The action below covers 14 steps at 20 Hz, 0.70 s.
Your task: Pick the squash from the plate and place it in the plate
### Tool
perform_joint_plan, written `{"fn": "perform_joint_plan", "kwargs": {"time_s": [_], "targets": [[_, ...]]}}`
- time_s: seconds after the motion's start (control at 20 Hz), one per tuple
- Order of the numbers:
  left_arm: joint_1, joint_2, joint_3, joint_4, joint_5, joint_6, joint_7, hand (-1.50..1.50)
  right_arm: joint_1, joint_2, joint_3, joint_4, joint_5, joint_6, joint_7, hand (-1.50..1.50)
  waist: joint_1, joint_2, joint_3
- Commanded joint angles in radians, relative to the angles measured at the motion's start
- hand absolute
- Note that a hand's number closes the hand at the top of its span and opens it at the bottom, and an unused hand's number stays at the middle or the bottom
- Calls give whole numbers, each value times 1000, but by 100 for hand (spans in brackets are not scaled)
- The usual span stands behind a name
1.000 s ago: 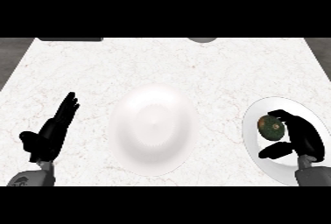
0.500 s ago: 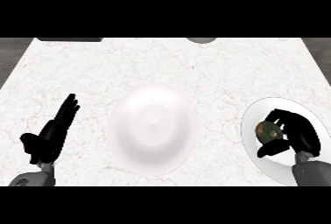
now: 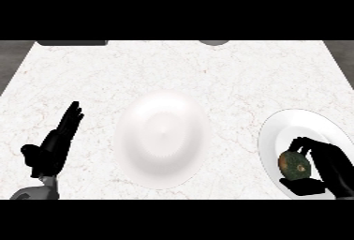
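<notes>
A small green-brown squash [image 3: 294,164] sits over the lower part of the white plate [image 3: 297,123] at the right edge of the counter. My right hand [image 3: 333,167] is curled round it, fingers above and thumb below. Whether the squash still touches the plate, I cannot tell. A second white plate [image 3: 162,138] lies in the middle of the counter with nothing on it. My left hand [image 3: 54,147] rests open at the lower left, fingers straight and pointing up the counter, well apart from both plates.
The white marble counter [image 3: 173,70] stretches far behind the plates. A dark object [image 3: 72,42] and a grey round shape [image 3: 216,42] show at the far edge.
My right hand has drawn toward the lower edge of the view with the squash inside its curl, from the right plate's middle to its near part. The left hand has not moved.
</notes>
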Motion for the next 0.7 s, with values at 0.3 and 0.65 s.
{"fn": "perform_joint_plan", "kwargs": {"time_s": [0.3,0.65], "targets": [[11,10,14,-34,13,-32,22,0,233,-64,-68,-523,-81,80,-18,150,0,4,6],[-1,-26,3,-15,-9,-3,26,0,233,26,-84,-731,-60,38,42,150,4,5,6]]}}
